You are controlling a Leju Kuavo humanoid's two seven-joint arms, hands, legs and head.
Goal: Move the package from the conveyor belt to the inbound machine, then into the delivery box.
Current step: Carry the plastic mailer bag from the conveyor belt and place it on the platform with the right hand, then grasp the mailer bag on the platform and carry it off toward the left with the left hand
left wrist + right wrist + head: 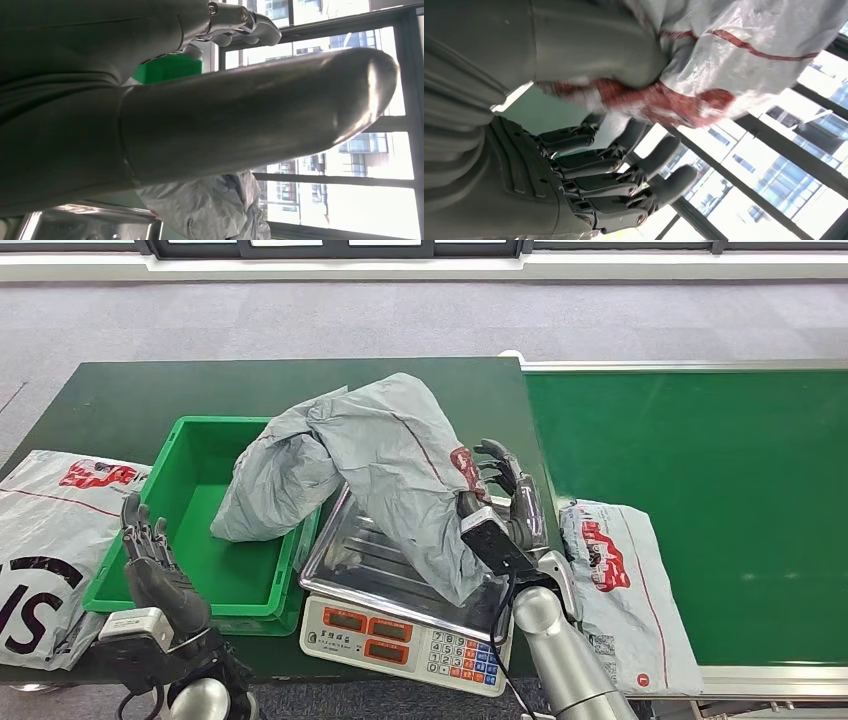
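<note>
A large crumpled grey package (380,450) with red print stands up over the steel tray of the inbound scale (400,635). Its left end droops over the rim into the green delivery box (195,435). My right hand (505,505) is at the package's right side. In the right wrist view the package (749,50) lies against the thumb of that open hand (599,170), while the fingers stay straight and spread. My left hand (155,570) stands upright and empty at the box's near left corner, fingers apart. The left wrist view has the package (215,210) beyond my thumb (225,115).
A white package (615,580) with red print lies at the near left edge of the green conveyor belt (700,490). A white package (50,530) lies on the dark green table left of the box. The scale's keypad faces me.
</note>
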